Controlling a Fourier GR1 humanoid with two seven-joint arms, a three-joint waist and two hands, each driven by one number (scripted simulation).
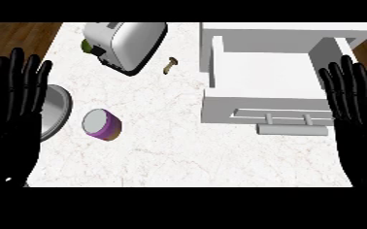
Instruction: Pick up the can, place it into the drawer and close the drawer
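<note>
Looking down from my head view, I see the white marbled counter (201,160) spread below me. My left hand (22,89) shows at the left edge, fingers straight and up, released, holding nothing. My right hand (347,94) shows at the right edge the same way, fingers straight and spread, also holding nothing.

On the left part of the counter stands the can (101,124), purple-sided with a pale grey top, upright and a little tilted in my view. It sits just beside the rim of a grey round pan (58,109) that my left hand partly hides; I cannot tell whether the two touch. The can is well apart from both of my hands' fingers.

To the right, the white drawer (265,77) is pulled open, its inside bare and white, with its handle (292,130) at the front edge nearest me. My right hand overlaps the drawer's right side in the view.

Near the top left lies a silver toaster (127,41), set at an angle. Between the toaster and the drawer rests a small brown mushroom (170,65).
</note>
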